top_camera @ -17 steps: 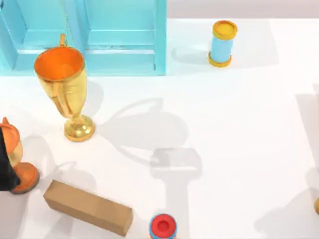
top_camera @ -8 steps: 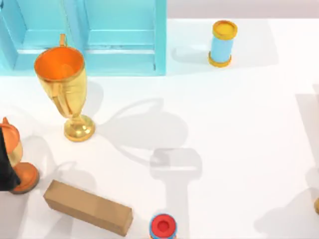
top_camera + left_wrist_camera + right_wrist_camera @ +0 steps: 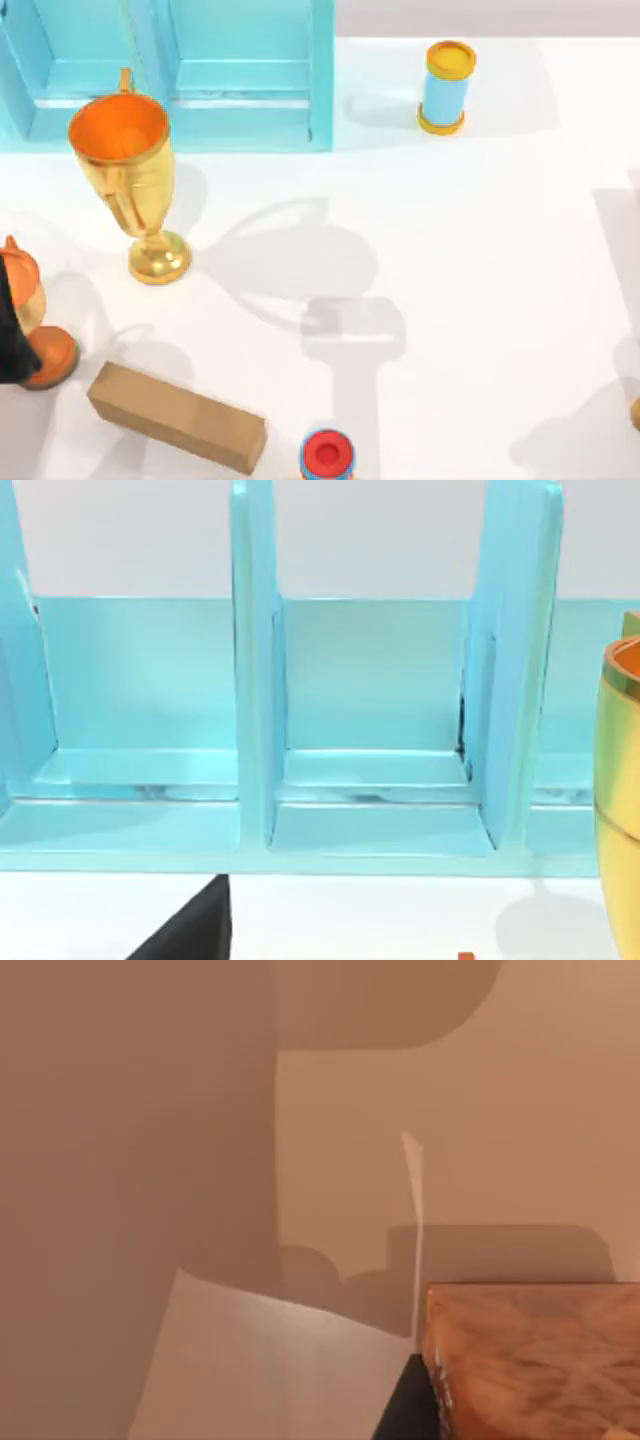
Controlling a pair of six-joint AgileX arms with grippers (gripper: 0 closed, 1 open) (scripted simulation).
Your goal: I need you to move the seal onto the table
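Nothing on the table [image 3: 480,250] has shifted in the past second. The golden trophy [image 3: 135,180] stands at 10 o'clock before the light-blue cabinet [image 3: 240,80]. The yellow-ended blue cylinder [image 3: 446,87] stands at 1 o'clock, the red-topped cylinder [image 3: 327,455] at 6 and the brown block [image 3: 175,415] at 7. The left arm [image 3: 8,335] stays at the 8 o'clock edge, against an orange-and-gold piece [image 3: 30,310]. The seal [image 3: 530,1360] shows close in the right wrist view, its glossy red-brown surface beside a dark part [image 3: 405,1405]. Whether it touches the table cannot be told. Whether the left gripper or the right gripper is apart or clamped cannot be told either.
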